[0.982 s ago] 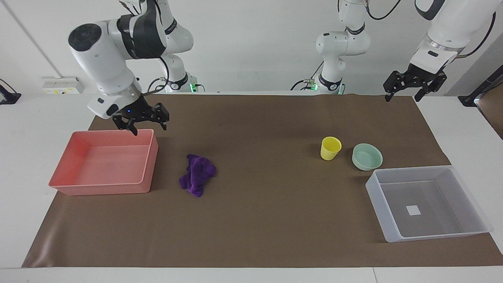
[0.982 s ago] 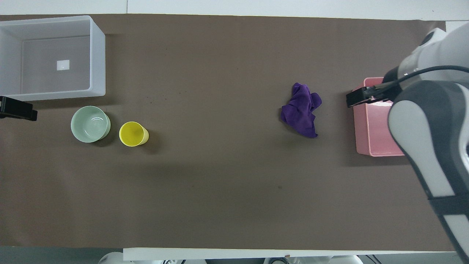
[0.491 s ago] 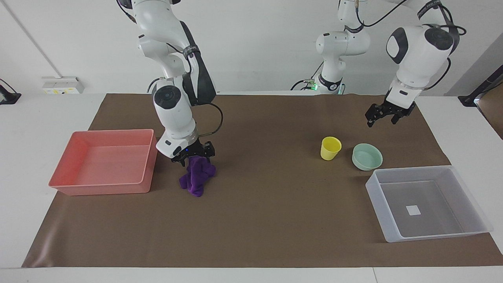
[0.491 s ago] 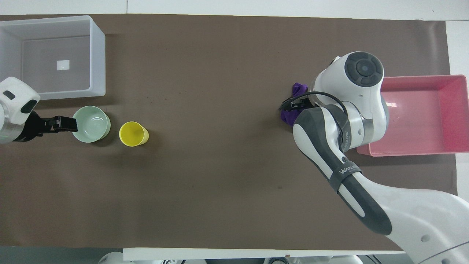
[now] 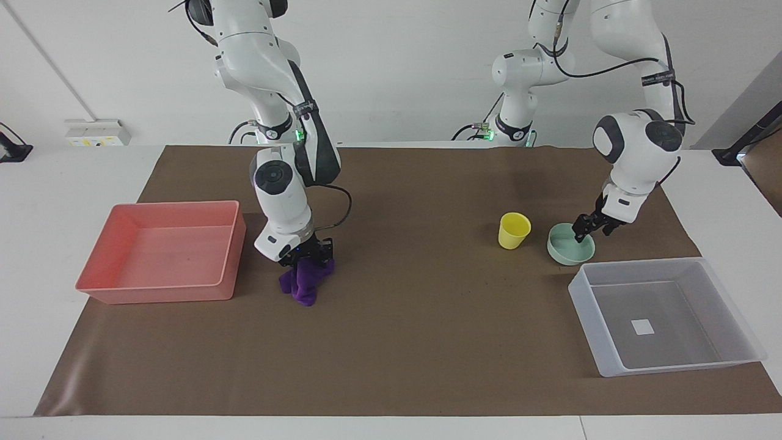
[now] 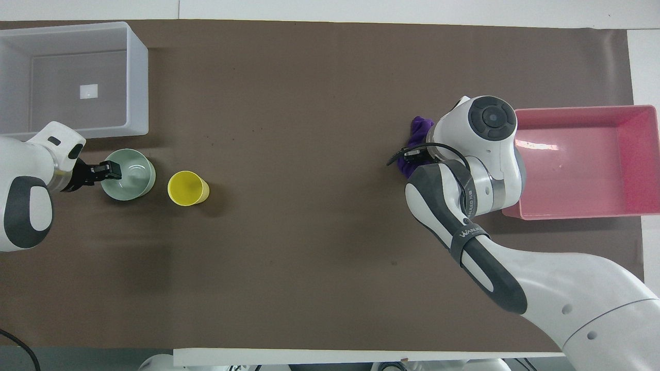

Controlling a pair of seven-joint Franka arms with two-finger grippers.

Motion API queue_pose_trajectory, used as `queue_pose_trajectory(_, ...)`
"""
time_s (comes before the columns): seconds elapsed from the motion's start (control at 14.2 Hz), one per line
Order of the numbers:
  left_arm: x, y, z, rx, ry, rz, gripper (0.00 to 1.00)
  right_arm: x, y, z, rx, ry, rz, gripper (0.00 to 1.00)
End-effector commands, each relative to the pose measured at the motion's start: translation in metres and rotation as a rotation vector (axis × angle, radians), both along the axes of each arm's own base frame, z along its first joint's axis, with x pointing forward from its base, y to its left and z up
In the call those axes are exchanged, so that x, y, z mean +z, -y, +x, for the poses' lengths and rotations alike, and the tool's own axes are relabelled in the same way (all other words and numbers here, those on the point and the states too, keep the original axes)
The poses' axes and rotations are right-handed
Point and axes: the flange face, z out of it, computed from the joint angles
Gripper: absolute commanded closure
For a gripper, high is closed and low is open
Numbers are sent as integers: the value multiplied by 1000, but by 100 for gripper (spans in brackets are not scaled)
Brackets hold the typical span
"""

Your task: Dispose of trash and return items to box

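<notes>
At the bowl (image 5: 570, 251) rim, left gripper (image 5: 590, 229) closes; right gripper (image 5: 307, 260) pinches trash (image 5: 303, 282).

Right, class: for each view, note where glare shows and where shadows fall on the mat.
Overhead view: a pale glare streak on the floor of the pink tray; a soft shadow on the brown mat, nearer the robots than the yellow cup. Facing view: no marked glare; faint, soft-edged shadows, as beside that tray.

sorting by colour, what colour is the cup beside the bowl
Yellow; the cup shows best in the overhead view.
</notes>
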Motion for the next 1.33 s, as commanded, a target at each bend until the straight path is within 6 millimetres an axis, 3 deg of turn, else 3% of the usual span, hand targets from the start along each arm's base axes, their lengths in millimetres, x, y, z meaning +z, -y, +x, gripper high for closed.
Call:
queue_pose_trajectory(0.0, -7, -1, -1, -1, 11, 8, 100, 14, 12, 4, -65, 23, 15, 100)
queue_pose_trajectory(0.07, -5, -1, 1, 4, 14, 8, 100, 15, 29, 9, -92, 24, 11, 100)
queue_pose_trajectory(0.14, -1, 1, 5, 1, 14, 8, 100, 32, 44, 17, -106, 44, 14, 100)
queue_pose_trajectory(0.28, 10, 1, 4, -9, -23, 10, 100, 78, 54, 11, -47, 10, 13, 100)
queue_pose_trajectory(0.42, 56, 3, -4, -21, -75, 15, 100, 135, 63, 3, -29, 28, 26, 100)
queue_pose_trajectory(0.56, 118, 4, -4, -16, -112, 19, 100, 165, 69, -5, -33, 10, 28, 100)
queue_pose_trajectory(0.7, 173, 2, 18, -1, -104, 7, 100, 192, 100, -13, -74, 14, 30, 100)
queue_pose_trajectory(0.84, 172, -14, 44, 43, -33, -23, 100, 212, 147, -20, -111, 27, 30, 100)
queue_pose_trajectory(0.91, 163, -34, 60, 91, 31, -45, 100, 216, 171, -23, -106, 26, 27, 100)
queue_pose_trajectory(0.98, 147, -48, 90, 130, 84, -74, 100, 216, 202, -24, -103, 30, 24, 100)
queue_pose_trajectory(1.12, 148, -59, 148, 149, 151, -97, 100, 210, 232, -29, -91, 28, 21, 100)
queue_pose_trajectory(1.26, 120, -64, 182, 153, 157, -95, 100, 189, 262, -37, -106, -7, 21, 100)
